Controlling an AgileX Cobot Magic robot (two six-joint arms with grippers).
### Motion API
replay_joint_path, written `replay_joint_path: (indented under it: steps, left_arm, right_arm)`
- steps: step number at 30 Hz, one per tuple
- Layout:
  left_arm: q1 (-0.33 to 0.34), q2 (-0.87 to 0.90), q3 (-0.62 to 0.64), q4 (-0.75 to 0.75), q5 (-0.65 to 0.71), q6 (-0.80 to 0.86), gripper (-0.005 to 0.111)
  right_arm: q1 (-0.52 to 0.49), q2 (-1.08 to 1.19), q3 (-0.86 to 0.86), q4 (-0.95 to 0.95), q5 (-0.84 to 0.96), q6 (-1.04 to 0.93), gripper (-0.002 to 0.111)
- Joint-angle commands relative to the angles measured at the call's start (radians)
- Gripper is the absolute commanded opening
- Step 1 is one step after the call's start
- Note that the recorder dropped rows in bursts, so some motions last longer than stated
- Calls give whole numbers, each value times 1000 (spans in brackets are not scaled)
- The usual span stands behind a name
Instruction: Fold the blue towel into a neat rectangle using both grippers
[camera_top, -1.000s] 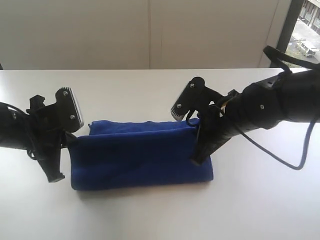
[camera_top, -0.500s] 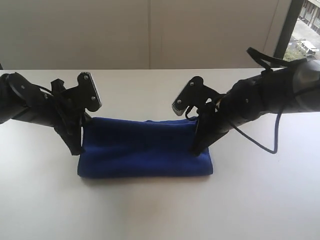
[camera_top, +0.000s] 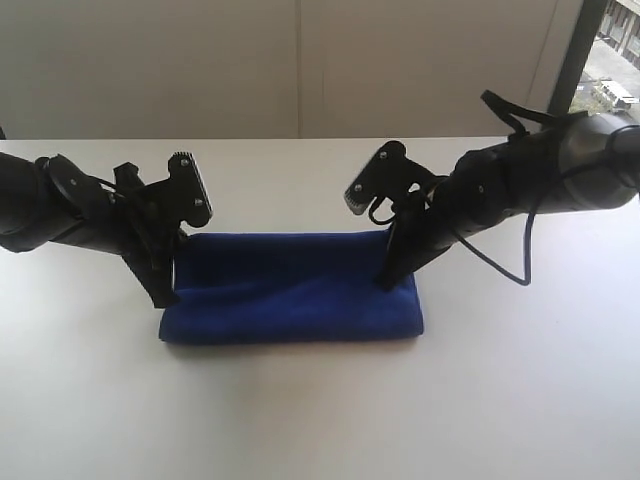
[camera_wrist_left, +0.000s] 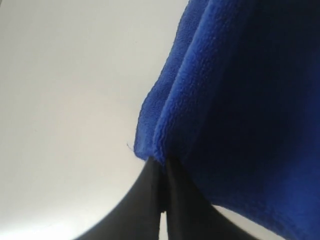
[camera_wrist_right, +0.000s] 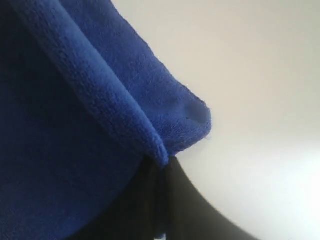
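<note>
The left gripper (camera_top: 163, 298) and right gripper (camera_top: 385, 283) each clamp a blue towel (camera_top: 290, 295) corner; I aim to lay both level, edges flush.

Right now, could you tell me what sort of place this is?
Probably an office or lab: a plain white table, bare pale wall panels, and a window showing vehicles outside.

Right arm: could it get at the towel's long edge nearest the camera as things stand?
Probably not yet. The right pincer is shut on a corner of the blue towel, so it would have to let go first. Nothing else stands between it and that edge.
</note>
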Motion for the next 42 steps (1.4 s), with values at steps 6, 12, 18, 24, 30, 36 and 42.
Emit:
replay_joint_path:
  steps: [6, 12, 18, 24, 30, 36, 42]
  left_arm:
    - [-3, 33, -34, -9, -7, -4, 0]
    - [-3, 61, -34, -9, -7, -4, 0]
    - [-3, 97, -34, -9, -13, -4, 0]
    - [-3, 102, -35, -9, -49, -4, 15]
    - [-3, 100, -36, -17, -179, -6, 53]
    - [-3, 58, -36, -27, -360, -6, 58]
    - [-10, -54, -36, -150, -343, -6, 58]
  right_arm:
    - [-16, 52, -8, -6, -94, 7, 0]
    - [-16, 89, -8, -6, -117, 7, 0]
    - [-16, 90, -8, -6, -188, 5, 0]
    - [-16, 90, -8, -6, -207, -22, 25]
    - [-16, 88, -8, -6, -200, -20, 47]
    - [-16, 32, -8, -6, -212, -65, 47]
    - [-16, -74, -8, -6, -207, -64, 47]
